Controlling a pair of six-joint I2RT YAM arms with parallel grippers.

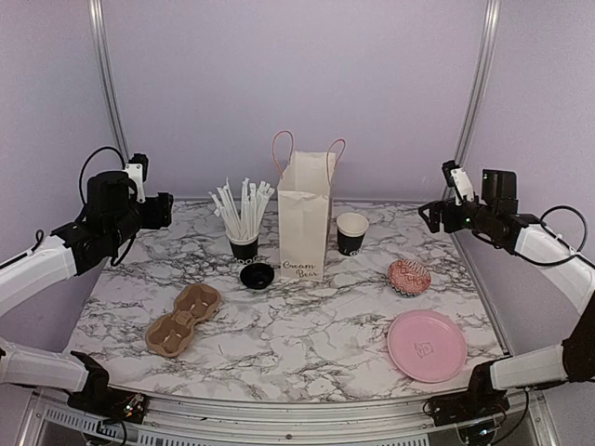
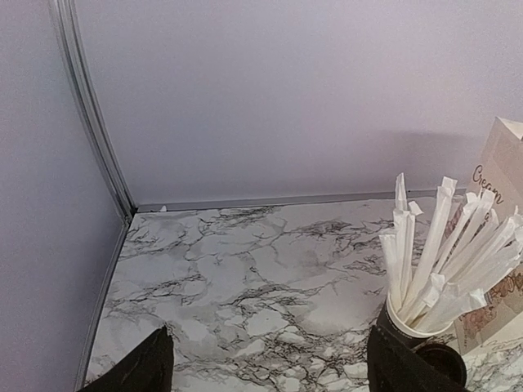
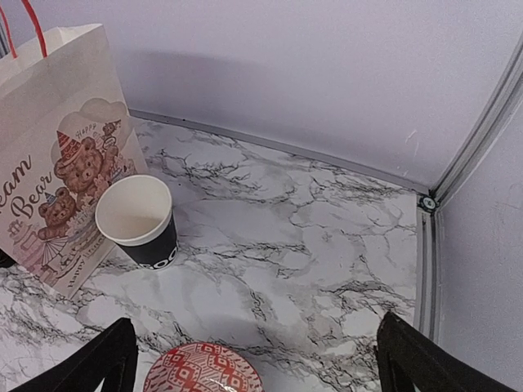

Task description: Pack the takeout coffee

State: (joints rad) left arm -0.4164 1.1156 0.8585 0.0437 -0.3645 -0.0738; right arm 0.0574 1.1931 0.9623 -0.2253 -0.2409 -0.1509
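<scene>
Caller: Front row, item one: pink plate (image 1: 427, 346), front right of the worktop (image 1: 307, 325). Item two: brown cardboard cup tray (image 1: 184, 320), front left.
Checker: Noted. Takeout coffee?
Caller: Black paper cup (image 1: 351, 233), upright, uncovered, white inside, rear centre, just right of the white paper bag (image 1: 306, 223). Its black lid (image 1: 257, 275) lies apart, front left of the bag, just before the straw-filled cup (image 1: 244, 243).
Checker: Pincers?
Caller: Right pincer (image 1: 432, 216): jaws spread wide, nothing between them, raised to the right of the cup, well apart. Left pincer (image 1: 160, 211): likewise spread and unladen, left of the straw-filled cup, farther from the coffee.
Checker: Room?
Caller: Bare marble between cup and right-hand rail (image 3: 425, 269). Red patterned round dish (image 1: 409, 277) sits front right of the cup. Back wall (image 1: 297, 84) close behind bag and cup.
</scene>
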